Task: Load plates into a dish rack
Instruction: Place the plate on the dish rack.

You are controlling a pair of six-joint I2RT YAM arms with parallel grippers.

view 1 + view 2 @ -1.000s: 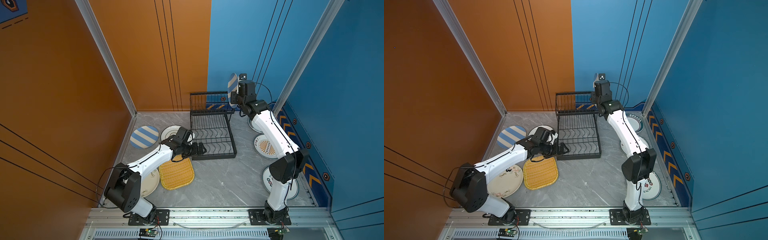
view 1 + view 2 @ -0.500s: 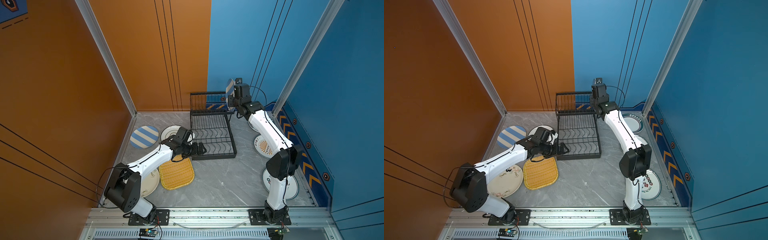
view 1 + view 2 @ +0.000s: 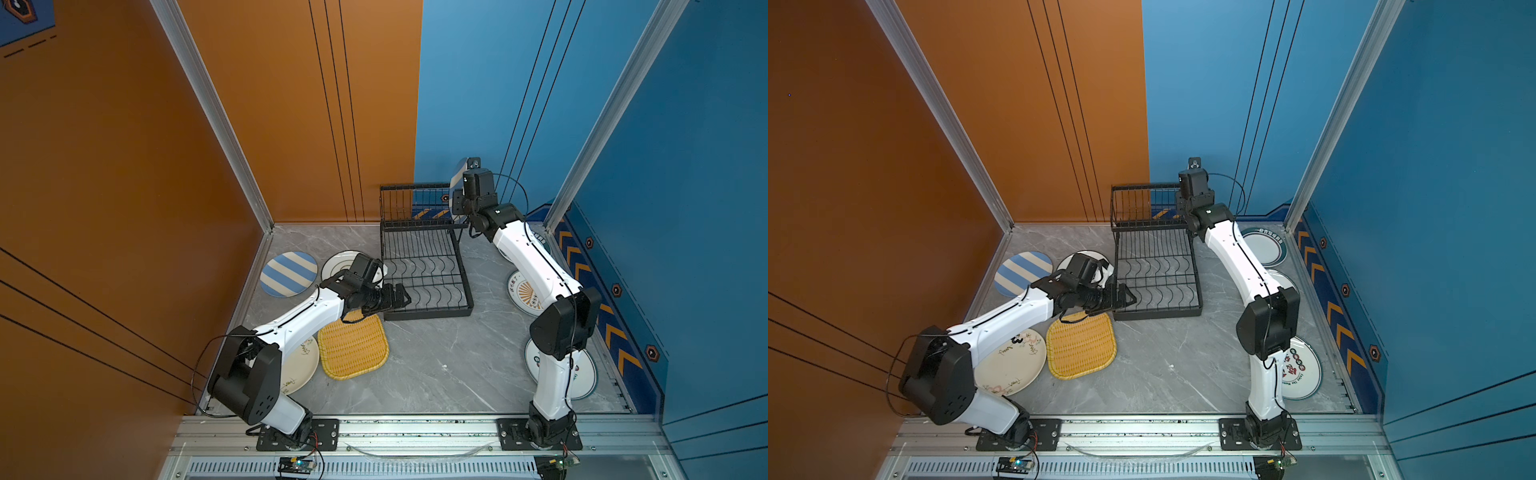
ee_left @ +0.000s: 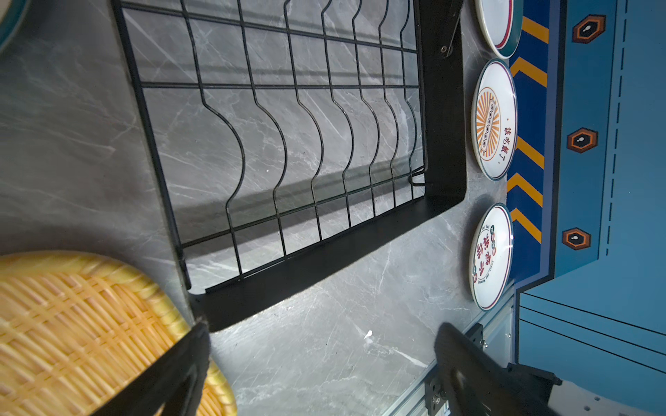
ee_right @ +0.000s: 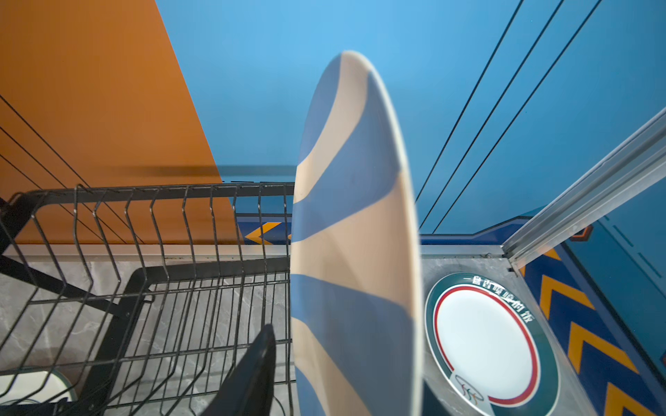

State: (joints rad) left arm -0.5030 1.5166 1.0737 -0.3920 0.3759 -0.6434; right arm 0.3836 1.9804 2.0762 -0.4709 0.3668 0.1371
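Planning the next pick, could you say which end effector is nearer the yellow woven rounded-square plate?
Left. The left end effector hovers at the plate's edge; the right end effector is at the black wire dish rack's far end.

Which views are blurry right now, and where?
Right wrist view: the striped plate fills the centre and is blurred at its rim, the finger too; the rack is sharper. Left wrist view: the woven plate and fingers are blurred; the rack is crisp. Both top views: even light, sharp.
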